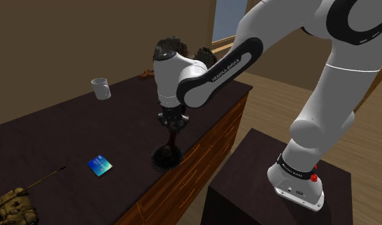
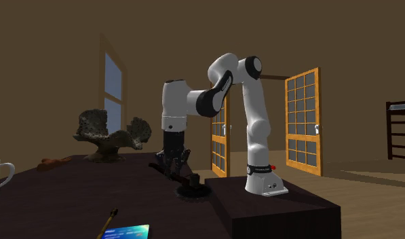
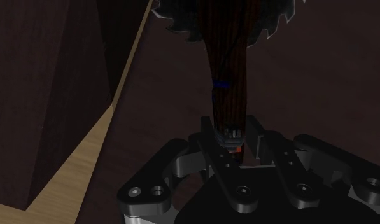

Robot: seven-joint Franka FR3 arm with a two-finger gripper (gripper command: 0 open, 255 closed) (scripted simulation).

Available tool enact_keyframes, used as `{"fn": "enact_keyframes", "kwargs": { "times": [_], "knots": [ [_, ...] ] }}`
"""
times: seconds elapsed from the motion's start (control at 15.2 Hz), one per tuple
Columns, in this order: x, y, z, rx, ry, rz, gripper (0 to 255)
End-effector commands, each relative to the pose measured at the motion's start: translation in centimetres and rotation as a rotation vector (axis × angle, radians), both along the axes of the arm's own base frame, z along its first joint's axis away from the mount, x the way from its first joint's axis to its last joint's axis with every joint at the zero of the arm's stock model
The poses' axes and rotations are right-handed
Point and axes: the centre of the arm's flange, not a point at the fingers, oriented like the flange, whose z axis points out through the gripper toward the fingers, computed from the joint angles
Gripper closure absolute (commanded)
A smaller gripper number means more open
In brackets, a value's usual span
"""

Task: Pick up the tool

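Note:
The tool (image 1: 168, 153) has a dark reddish-brown handle and a black toothed disc at its end. It is held near the front edge of the dark table (image 1: 68, 134). In the second exterior view the tool (image 2: 191, 188) has its disc low at the table's edge, while its handle slants up into my gripper (image 2: 171, 163). My gripper (image 1: 173, 123) points down over the handle. In the wrist view the gripper (image 3: 231, 137) is shut on the end of the tool (image 3: 226, 76), whose handle runs away from the fingers to the disc.
A white mug (image 1: 101, 88) stands far back on the table. A blue card (image 1: 100, 165) and a camouflage toy tank (image 1: 13, 206) lie toward the shoulder view's lower left. A rough rock-like sculpture (image 2: 109, 134) stands behind the arm. The stand (image 1: 260, 185) sits close beside the table.

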Motion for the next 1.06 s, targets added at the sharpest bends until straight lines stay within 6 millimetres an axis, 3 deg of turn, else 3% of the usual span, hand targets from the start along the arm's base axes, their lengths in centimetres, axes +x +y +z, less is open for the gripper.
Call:
{"fn": "enact_keyframes", "kwargs": {
  "times": [0.0,0.86,0.99],
  "knots": [
    [0.0,0.0,0.7,0.0,0.001,0.0,255],
    [0.0,0.0,7.6,0.0,0.001,0.0,255],
    [0.0,0.0,7.7,0.0,0.001,0.0,255]
  ]
}}
